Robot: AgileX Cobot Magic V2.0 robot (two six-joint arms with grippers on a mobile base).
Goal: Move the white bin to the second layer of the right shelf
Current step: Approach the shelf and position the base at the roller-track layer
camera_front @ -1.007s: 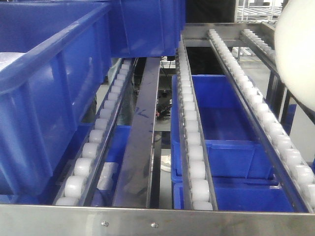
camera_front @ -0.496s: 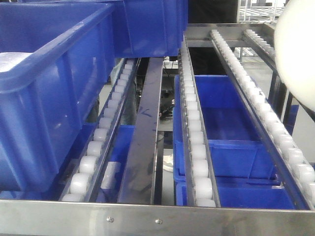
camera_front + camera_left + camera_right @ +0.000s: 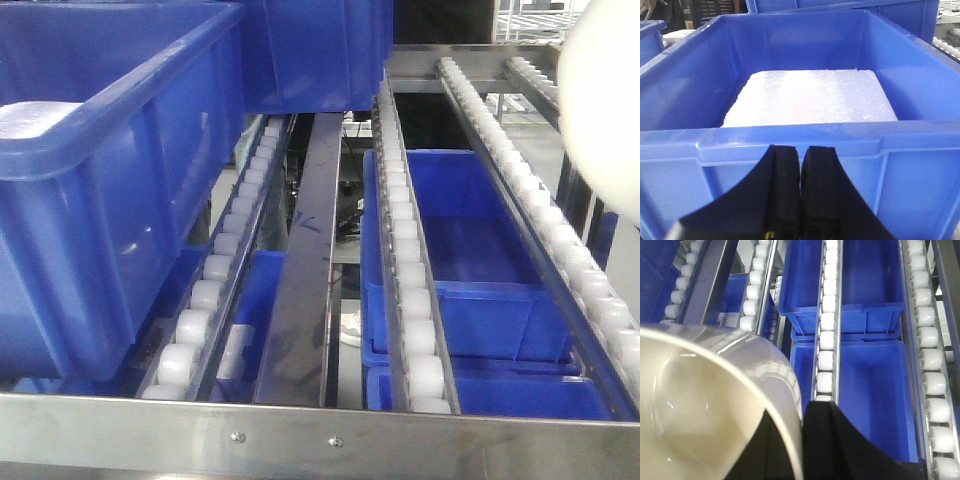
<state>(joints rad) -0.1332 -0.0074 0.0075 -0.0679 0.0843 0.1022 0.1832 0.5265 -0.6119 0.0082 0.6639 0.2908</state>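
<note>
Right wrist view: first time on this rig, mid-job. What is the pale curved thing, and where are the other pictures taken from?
That pale curve is the white bin, filmed from the robot's right arm. The right claw pinches its rim, holding it above the shelf's roller rails; blue crates sit on the level beneath. The front view looks along the same rails, with the bin at its right edge and a big blue crate on the left. The left wrist camera shows the left claw, shut and empty, facing a crate that holds a white slab.
</note>
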